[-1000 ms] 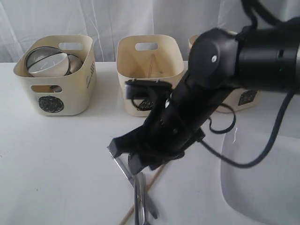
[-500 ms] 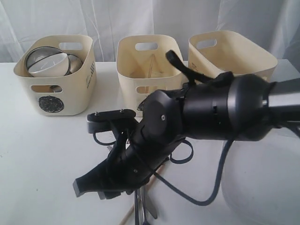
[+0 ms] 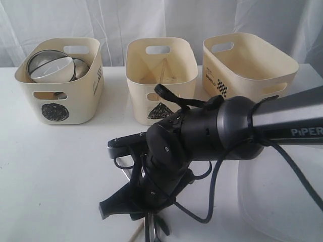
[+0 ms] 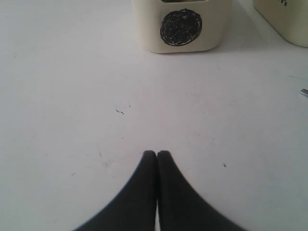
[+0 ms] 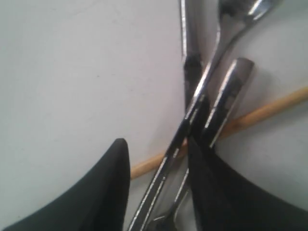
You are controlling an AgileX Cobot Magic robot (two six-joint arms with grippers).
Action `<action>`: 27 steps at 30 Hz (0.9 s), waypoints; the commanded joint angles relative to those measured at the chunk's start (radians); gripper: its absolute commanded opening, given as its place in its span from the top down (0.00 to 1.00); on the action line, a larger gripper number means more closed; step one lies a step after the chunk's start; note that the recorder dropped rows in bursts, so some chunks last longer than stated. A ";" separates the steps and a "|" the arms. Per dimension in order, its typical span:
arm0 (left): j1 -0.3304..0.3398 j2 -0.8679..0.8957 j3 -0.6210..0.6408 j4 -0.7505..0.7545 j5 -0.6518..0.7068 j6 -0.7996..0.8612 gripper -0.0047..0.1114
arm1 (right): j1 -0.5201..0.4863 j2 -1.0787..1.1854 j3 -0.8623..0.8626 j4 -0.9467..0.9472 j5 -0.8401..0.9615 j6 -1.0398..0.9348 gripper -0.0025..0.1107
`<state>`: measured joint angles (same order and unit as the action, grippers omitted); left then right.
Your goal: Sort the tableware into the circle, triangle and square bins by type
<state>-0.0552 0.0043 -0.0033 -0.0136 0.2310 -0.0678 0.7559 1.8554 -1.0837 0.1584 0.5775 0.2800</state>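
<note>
In the right wrist view my right gripper (image 5: 159,149) stands open low over a crossed pile of steel cutlery. One steel handle (image 5: 192,120) runs between its fingers, a second handle (image 5: 226,96) lies beside it, and a wooden chopstick (image 5: 260,113) lies underneath. In the exterior view that gripper (image 3: 121,206) has reached across to the table's front, next to the cutlery (image 3: 151,229). My left gripper (image 4: 157,154) is shut and empty above bare table. The circle bin (image 3: 58,101) holds a steel bowl (image 3: 43,58), a white bowl (image 3: 53,70) and a steel mug (image 3: 82,68).
The triangle bin (image 3: 160,75) stands in the middle with a chopstick leaning inside. The square bin (image 3: 247,65) is at the back right. A large white plate (image 3: 282,201) lies at the front right. The right arm's bulk (image 3: 217,136) hides the table's centre.
The right arm has swung down and turned over the cutlery; its gripper dropped from mid-table to the front edge, shifting left and then slightly back right.
</note>
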 commanded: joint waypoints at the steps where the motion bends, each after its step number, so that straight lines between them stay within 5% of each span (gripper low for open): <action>1: -0.006 -0.004 0.003 -0.011 0.000 -0.002 0.96 | 0.000 0.003 0.003 -0.091 0.023 0.113 0.64; 23: -0.006 -0.004 0.003 -0.011 0.000 -0.002 0.96 | 0.000 0.117 0.003 -0.158 -0.110 0.128 0.64; 27: -0.006 -0.004 0.003 -0.011 0.000 -0.002 0.96 | 0.000 0.137 0.003 -0.166 -0.096 0.128 0.75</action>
<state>-0.0552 0.0043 -0.0033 -0.0136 0.2310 -0.0678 0.7559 1.9397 -1.0979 0.0000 0.4179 0.4010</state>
